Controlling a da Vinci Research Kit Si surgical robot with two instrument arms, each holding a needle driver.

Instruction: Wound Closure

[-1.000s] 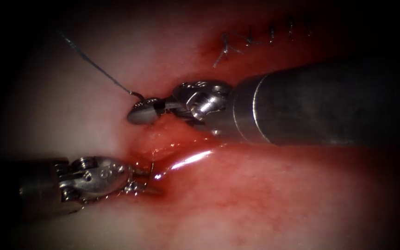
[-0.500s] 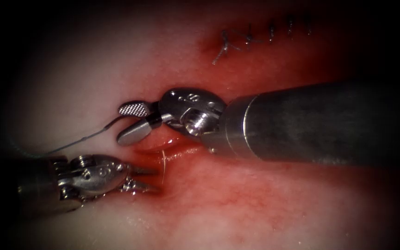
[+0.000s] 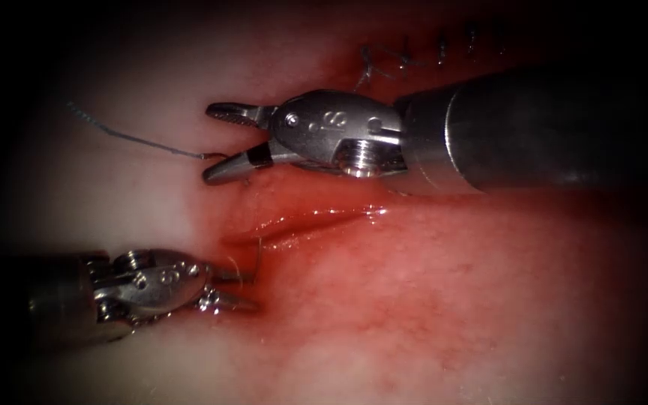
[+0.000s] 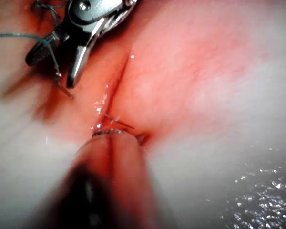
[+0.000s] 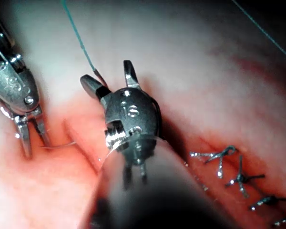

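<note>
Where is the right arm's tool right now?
In the endoscope view the right tool sits above the open cut, jaws apart and holding nothing, beside the thread on the tissue, just below the finished stitches.

Right arm's tool [image 3: 215,142] entering from the right, thick shaft lying nearly level, wrist bent toward the left, jaws spread wide apart and holding nothing. Left arm's tool [image 3: 238,289] coming in low from the left, shaft level, short jaws slightly parted at the tips, pointing right. Tools well apart, right one higher than left one
</note>
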